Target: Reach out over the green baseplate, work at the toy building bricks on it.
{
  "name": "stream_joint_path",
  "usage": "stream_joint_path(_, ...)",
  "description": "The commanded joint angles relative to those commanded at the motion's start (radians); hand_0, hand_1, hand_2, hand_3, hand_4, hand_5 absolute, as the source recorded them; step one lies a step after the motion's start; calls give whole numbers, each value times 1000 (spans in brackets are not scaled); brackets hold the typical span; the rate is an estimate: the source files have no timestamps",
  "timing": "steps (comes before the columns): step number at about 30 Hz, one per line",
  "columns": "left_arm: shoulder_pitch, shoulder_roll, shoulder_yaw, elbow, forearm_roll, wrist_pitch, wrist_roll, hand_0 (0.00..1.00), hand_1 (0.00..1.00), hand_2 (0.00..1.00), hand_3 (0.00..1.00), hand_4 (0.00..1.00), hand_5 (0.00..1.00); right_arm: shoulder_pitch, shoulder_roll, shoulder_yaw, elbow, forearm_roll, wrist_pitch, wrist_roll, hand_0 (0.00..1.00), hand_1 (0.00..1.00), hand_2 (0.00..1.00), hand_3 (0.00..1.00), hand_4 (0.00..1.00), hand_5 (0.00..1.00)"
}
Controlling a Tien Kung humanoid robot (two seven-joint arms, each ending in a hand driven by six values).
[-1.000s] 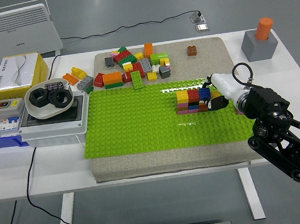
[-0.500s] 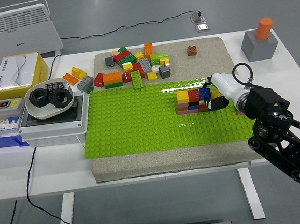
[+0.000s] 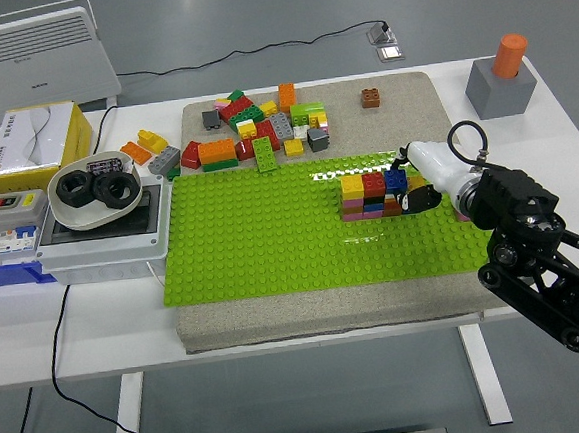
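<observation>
White table point(image 3: 279, 343) on grey floor, studded green baseplate point(image 3: 272, 243) on a beige mat, loose plastic bricks point(image 3: 253, 129) heaped behind, stacked multicoloured brick wall point(image 3: 368, 195) right of centre, right hand point(image 3: 422, 181) against its end, finger state indiscernible.

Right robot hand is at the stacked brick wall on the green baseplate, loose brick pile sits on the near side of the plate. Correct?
Not quite. The loose brick pile sits on the far side of the green baseplate, not the near side, as the head view shows. The rest holds: the right robot hand is at the stacked brick wall on the baseplate.
</observation>
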Motion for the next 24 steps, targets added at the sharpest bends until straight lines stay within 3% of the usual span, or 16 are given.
stream_joint_path(24, -1, 0, 0, 0, 0, 0, -1, 772, 704, 615, 469, 563, 444, 2, -1, -2, -1, 2, -4, -1, 789, 785, 813, 668, 654, 125)
